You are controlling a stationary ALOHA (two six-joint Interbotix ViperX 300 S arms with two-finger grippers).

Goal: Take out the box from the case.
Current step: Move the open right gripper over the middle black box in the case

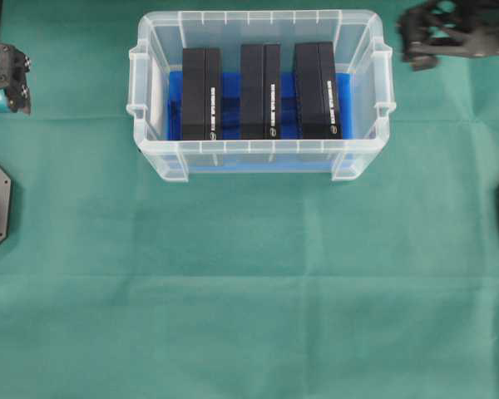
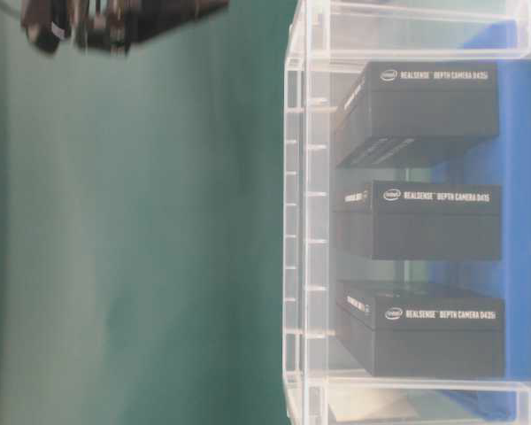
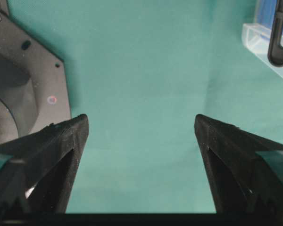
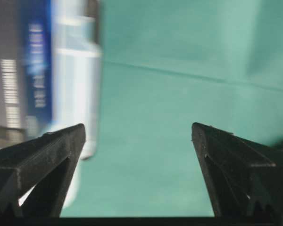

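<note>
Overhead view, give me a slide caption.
Three black boxes stand in the clear case on green cloth; both pincers wait open outside.

Black boxes (image 1: 262, 91) on blue cloth (image 1: 343, 104); green table cover (image 1: 249, 291).

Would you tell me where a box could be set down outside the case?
The green cloth in front of the case lies bare between the two side mounts. Inside, three black boxes stand close together.

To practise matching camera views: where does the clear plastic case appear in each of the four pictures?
Overhead: case top centre, holding three black boxes.
Table-level: right side, turned sideways.
Left wrist: corner at top right.
Right wrist: blurred, left edge.
Shared landmark: green cloth.
</note>
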